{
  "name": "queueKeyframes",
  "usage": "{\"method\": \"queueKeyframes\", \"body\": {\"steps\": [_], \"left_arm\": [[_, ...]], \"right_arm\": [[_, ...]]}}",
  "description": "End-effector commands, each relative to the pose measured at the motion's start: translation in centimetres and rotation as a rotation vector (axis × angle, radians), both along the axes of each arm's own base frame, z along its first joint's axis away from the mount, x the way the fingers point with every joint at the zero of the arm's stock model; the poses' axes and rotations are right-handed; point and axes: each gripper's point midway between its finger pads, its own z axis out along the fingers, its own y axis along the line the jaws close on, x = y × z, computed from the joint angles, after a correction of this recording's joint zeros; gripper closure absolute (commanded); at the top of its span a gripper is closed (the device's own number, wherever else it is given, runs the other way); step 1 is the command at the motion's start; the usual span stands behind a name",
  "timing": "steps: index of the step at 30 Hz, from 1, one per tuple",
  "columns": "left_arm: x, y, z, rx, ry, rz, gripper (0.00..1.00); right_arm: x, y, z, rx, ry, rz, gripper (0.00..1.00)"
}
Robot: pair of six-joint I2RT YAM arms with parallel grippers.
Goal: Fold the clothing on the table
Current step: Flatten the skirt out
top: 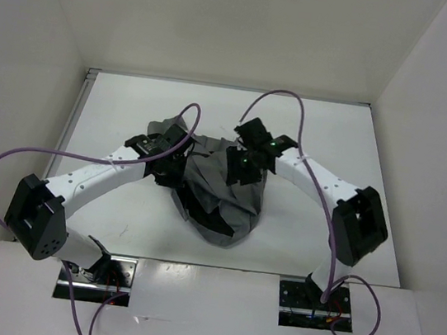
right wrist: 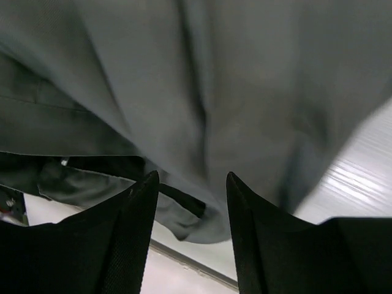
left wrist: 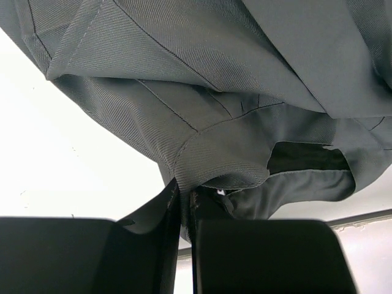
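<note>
While bunched on table (top: 112, 127): one clothing (top: 226, 209), two grippers (left wrist: 185, 245) (right wrist: 193, 211).

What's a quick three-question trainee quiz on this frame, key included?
1. True or false: the right gripper is clamped on the clothing.
2. Which gripper pinches a fabric fold? A) left gripper B) right gripper C) neither
3. What colour is the clothing?
Key: 1 false, its jaws stand open; 2 A; 3 grey.
</note>
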Motion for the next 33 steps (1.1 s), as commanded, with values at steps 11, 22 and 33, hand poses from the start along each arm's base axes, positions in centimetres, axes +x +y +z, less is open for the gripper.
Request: {"method": "queueKeyframes", "body": {"steps": [11,22,33], "left_arm": [[-0.1,0.1,-0.7,-0.017,0.007,0.014,0.86],[0.0,1.5,-1.4,0.024,0.013,0.059,0.86],[-1.2,-1.6,-1.8,-0.147,0.049,-0.044,0.34]], "right_arm": [[0.8,6.0,-5.3,-0.022,0.020,0.184,0.46],[12.1,-5.2,11.1,-0.037,-0.400,-0.325,1.00],[7.3,-22.3,5.8,-0.243,-0.178,-0.764,0.56]]}}
